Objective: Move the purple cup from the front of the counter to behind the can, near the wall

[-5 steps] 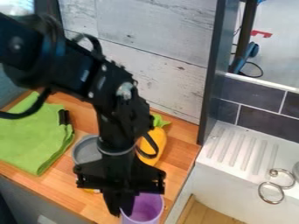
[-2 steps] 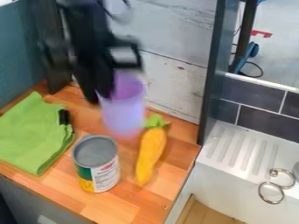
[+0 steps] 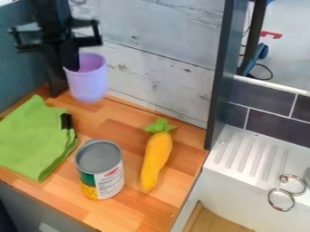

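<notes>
Can near, purple cup far left, axis approx. vert.
Beyond yellow toy veg, I've got cup's left rim pinched in gripper, fingers closed on it; body hangs just below & right.

We see a white label on the metal can, with a small red patch, but its print is too small for us to read.
</notes>
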Tool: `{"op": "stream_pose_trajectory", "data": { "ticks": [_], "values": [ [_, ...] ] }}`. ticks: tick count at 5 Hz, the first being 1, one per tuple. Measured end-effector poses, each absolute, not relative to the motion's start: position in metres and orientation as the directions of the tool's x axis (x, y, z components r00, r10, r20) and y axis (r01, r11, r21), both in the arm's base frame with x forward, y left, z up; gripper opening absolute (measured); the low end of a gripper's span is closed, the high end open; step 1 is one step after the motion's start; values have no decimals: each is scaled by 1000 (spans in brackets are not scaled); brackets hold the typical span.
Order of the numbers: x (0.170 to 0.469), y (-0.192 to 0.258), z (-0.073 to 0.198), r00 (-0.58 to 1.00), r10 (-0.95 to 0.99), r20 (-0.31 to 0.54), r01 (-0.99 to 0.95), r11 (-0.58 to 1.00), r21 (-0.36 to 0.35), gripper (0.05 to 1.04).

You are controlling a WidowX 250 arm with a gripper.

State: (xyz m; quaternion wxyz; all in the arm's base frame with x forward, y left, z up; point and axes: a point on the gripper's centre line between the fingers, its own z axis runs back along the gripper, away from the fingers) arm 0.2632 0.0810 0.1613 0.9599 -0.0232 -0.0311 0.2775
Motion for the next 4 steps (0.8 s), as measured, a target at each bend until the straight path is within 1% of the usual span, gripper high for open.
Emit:
{"op": "stream_pose_trajectory", "data": {
  "ticks": [1, 2, 3, 4],
  "values": [
    [282, 95, 141, 849, 528, -4, -528, 849, -28, 85],
    [308, 118, 126, 843, 537, -30, -537, 843, -17, 85],
    [326, 131, 105, 840, 541, -32, -542, 841, -11, 85],
    [340, 135, 87, 843, 537, -35, -538, 843, -22, 85]
  ]
}}
